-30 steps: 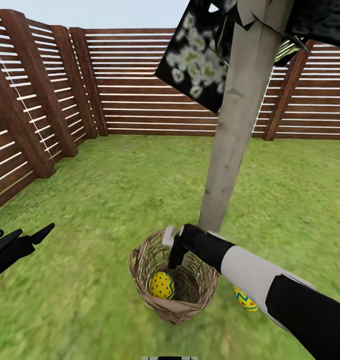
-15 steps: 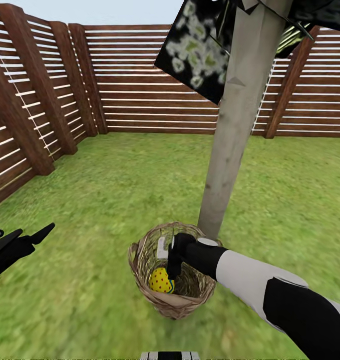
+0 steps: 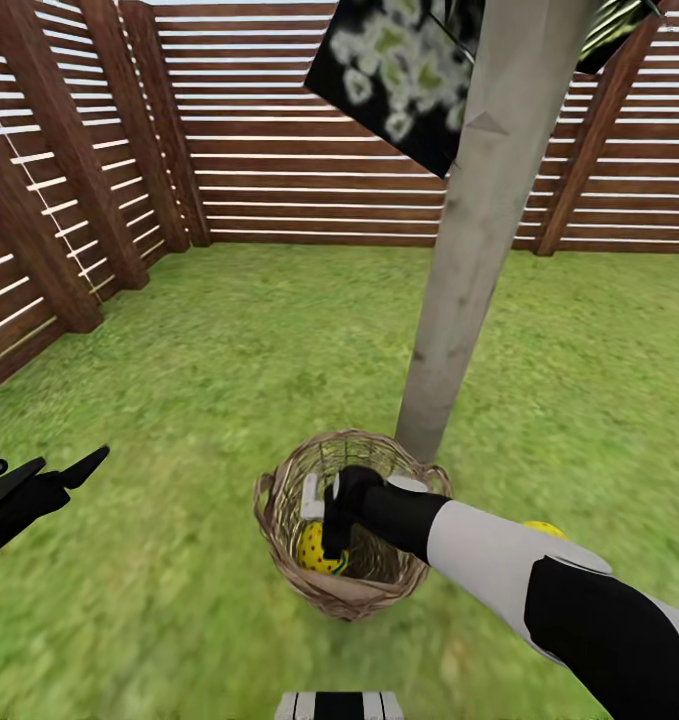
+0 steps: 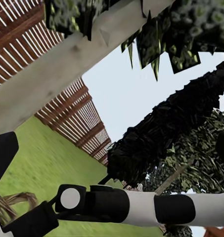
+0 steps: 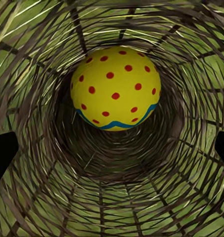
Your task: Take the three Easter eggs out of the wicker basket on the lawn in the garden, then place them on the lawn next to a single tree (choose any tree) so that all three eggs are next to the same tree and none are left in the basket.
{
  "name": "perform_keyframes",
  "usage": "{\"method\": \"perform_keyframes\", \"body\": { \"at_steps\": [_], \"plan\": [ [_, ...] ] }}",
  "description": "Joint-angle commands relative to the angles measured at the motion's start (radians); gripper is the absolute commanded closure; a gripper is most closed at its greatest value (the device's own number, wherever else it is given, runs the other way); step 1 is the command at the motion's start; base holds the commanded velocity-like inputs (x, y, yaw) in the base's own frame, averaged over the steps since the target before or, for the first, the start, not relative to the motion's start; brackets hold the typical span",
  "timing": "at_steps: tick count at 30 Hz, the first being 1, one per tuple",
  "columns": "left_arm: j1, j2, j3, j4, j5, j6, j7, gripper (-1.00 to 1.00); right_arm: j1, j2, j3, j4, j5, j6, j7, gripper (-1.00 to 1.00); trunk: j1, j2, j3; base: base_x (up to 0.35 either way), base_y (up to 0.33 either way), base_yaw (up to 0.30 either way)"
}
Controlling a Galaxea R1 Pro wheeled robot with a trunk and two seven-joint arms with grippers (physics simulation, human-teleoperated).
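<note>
reaching into the wicker basket (image 3: 279, 540) beside the tree (image 3: 459, 300), the right gripper (image 3: 331, 540) spreads its fingers either side of the last egg (image 5: 115, 88) for grasping; left gripper (image 3: 69, 470) released.

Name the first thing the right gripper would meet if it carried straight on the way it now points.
Probably the Easter egg, which sits dead ahead between the open fingertips of the right gripper inside the wicker basket. How much gap remains is hard to judge.

egg (image 3: 545, 527) mid-right: mostly behind right forearm | tree (image 3: 479, 230) crown: cut by top edge | left gripper (image 3: 39, 485): cut by left edge
</note>
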Motion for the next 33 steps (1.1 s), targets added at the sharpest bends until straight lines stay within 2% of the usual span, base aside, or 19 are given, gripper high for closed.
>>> {"method": "perform_keyframes", "body": {
  "at_steps": [1,8,13,18,22,28,30,33],
  "plan": [
    [0.000,0.000,0.000,0.000,0.001,0.011,-0.003,-1.00,-0.001,0.000,0.000,-0.002,0.011,0.001,0.007,-1.00,0.000,-0.001,-0.005,0.000,0.000,0.000],
    [0.000,0.000,0.000,0.001,0.001,0.011,-0.003,-1.00,-0.001,0.013,0.000,-0.003,0.013,0.001,0.005,-1.00,0.003,-0.002,-0.032,0.000,0.000,0.000],
    [0.000,0.000,0.000,0.001,0.001,0.011,-0.002,-1.00,-0.002,0.021,-0.003,-0.012,0.099,0.004,-0.007,-1.00,0.006,-0.003,-0.051,0.000,0.000,0.000],
    [0.000,0.000,0.000,0.001,0.001,0.011,-0.002,-1.00,-0.002,0.020,-0.007,-0.011,0.104,0.007,-0.019,-1.00,0.008,-0.005,-0.071,0.000,0.000,0.000],
    [0.000,0.000,0.000,0.001,0.001,0.011,-0.002,-1.00,-0.002,0.020,-0.009,-0.011,0.103,0.009,-0.087,-1.00,0.010,-0.006,-0.086,0.000,0.000,0.000],
    [0.000,0.000,0.000,0.001,0.001,0.011,-0.002,-1.00,-0.002,0.020,-0.011,-0.028,0.103,0.006,-0.098,-1.00,0.012,-0.007,-0.109,0.000,0.000,0.000],
    [0.000,-0.001,-0.001,0.001,0.001,0.011,-0.002,-1.00,-0.002,0.020,-0.022,-0.038,0.103,0.006,-0.099,-1.00,0.013,-0.007,-0.117,0.000,0.000,0.000],
    [0.000,-0.001,-0.001,0.001,0.001,0.011,-0.002,-1.00,-0.002,0.020,-0.074,-0.047,0.104,0.004,-0.099,-1.00,0.015,-0.008,-0.129,0.000,0.000,0.000]
  ]
}}
